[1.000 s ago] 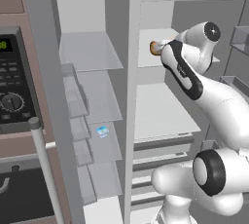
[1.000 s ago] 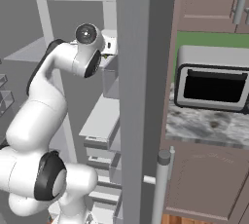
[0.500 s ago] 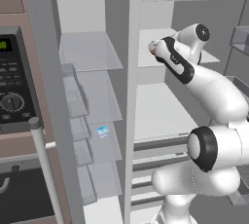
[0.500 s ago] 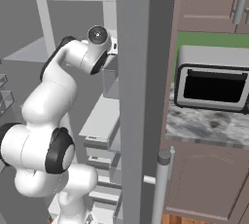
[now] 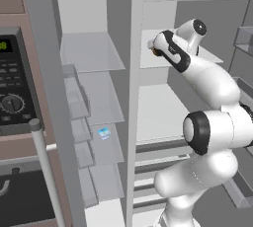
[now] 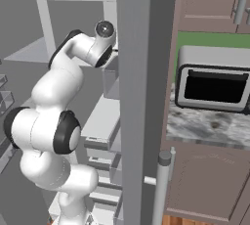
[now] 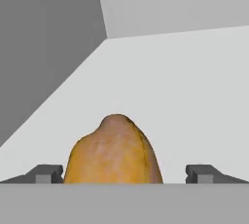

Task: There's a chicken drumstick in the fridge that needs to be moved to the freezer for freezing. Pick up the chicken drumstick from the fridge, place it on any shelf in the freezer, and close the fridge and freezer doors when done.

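The chicken drumstick (image 7: 114, 152), a golden-brown lump, lies on the fridge's upper white shelf (image 7: 194, 91) between my two finger tips. My gripper (image 7: 125, 174) is open around it; the lump sits close to the left tip and well apart from the right one. From the left base view the gripper (image 5: 154, 48) reaches into the fridge (image 5: 158, 107) at the shelf's left front, and a brown bit of the drumstick (image 5: 156, 52) shows under it. The freezer (image 5: 94, 97) with its translucent shelves (image 5: 91, 53) stands open to the left.
The freezer door (image 5: 47, 97) with its bar handle (image 5: 44, 171) juts out at left. The fridge door (image 6: 144, 101) stands open at right with clear bins (image 5: 244, 38). A small blue-white packet (image 5: 104, 133) lies on a freezer shelf. White drawers (image 5: 150, 169) sit below.
The hand has swung left and further into the fridge, bringing the open fingers around the drumstick. The drumstick itself has stayed on the shelf.
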Controlling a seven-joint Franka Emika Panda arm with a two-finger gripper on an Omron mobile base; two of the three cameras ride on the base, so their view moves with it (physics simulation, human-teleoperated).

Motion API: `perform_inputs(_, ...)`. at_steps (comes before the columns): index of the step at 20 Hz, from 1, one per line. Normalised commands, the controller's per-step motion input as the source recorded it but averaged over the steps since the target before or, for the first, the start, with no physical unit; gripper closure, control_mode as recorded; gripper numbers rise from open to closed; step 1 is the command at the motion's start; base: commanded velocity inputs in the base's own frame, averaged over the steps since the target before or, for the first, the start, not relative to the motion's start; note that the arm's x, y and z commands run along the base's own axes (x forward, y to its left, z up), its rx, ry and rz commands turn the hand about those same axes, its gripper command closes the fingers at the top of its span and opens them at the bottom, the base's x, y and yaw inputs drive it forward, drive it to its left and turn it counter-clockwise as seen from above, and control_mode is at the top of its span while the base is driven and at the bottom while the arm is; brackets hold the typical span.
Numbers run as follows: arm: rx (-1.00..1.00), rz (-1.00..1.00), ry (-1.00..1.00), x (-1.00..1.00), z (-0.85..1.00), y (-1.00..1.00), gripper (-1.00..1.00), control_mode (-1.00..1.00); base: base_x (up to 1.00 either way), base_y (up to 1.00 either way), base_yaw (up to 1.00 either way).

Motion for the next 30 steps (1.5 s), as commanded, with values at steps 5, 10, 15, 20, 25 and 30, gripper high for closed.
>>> perform_inputs(5, 0.0, 0.01, 0.0, 0.17, -0.53, 0.36, 1.0, -1.0, 0.0, 0.0, 0.0)
perform_inputs(10, 0.0, 0.0, 0.0, 0.03, -0.46, 0.16, 1.0, -1.0, 0.0, 0.0, 0.0)
perform_inputs(15, 0.01, 0.0, -0.06, -0.54, 0.06, -0.05, 1.0, -1.0, 0.0, 0.0, 0.0)
perform_inputs(20, 0.06, 0.0, -0.02, -1.0, 0.38, 0.0, 1.0, -1.0, 0.0, 0.0, 0.0)
perform_inputs(25, 0.11, 0.0, 0.0, -1.0, 0.59, 0.0, 1.0, -1.0, 0.0, 0.0, 0.0)
perform_inputs(30, 0.08, 0.0, -0.01, -1.0, 0.09, 0.0, 1.0, -1.0, 0.0, 0.0, 0.0)
